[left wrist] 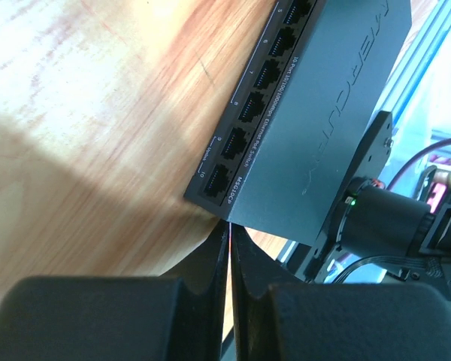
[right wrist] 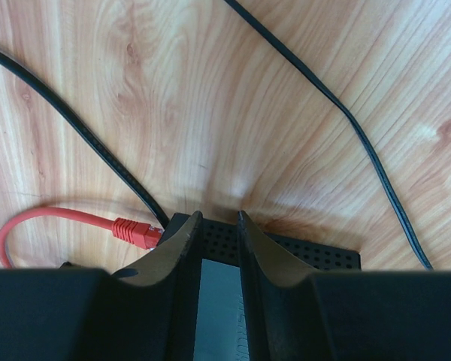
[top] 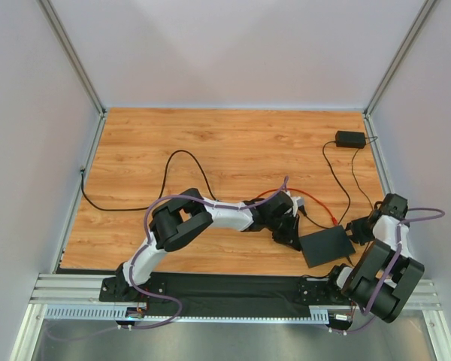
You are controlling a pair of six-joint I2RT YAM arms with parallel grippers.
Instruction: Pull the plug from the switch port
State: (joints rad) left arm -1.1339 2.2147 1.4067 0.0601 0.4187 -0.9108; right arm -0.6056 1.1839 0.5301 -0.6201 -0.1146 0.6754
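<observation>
Table (top: 210,143) — plug (right wrist: 135,232) just L of R gripper (right wrist: 218,218), prob. touching switch (right wrist: 316,252).

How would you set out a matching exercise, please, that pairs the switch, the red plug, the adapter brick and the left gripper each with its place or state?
Things: 1 switch; 2 red plug; 3 adapter brick; 4 left gripper.
Places or states: A towards the far right corner of the table; B fingers shut together; C beside the switch's corner; D flat, in the near right part of the table.
Pairs: 1-D; 2-C; 3-A; 4-B.
</observation>
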